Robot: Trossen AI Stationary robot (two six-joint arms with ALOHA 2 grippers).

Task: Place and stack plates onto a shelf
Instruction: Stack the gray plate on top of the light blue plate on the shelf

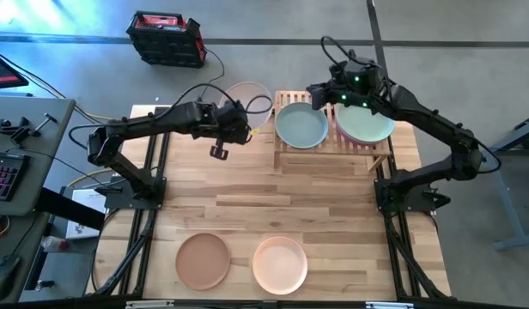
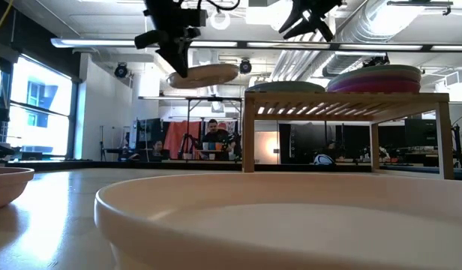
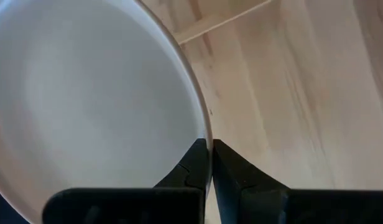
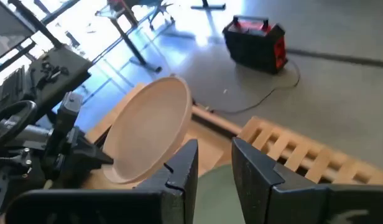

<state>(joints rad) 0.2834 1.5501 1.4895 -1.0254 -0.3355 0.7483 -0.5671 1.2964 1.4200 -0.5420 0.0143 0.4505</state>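
Note:
My left gripper is shut on a cream plate, held in the air left of the shelf near the table's far edge. The shelf, a low rack of wooden slats, carries a sage plate on its left half. Its right half carries a stack topped by a green plate, with pink and purple rims showing below. My right gripper hovers open above the shelf's far edge, its fingers touching nothing. The cream plate also shows in the right wrist view. My left gripper holds the cream plate by its rim, pinched between the two fingers, one finger over the inner face and one outside. The fingers come from the table's left side. The plate is lifted clear, about level with the shelf top, slightly tilted.
A tan plate and a pink plate rest on the butcher-block tabletop near its near edge. Between them and the shelf the wood is bare. Beyond the far edge are a red and black case and cables.

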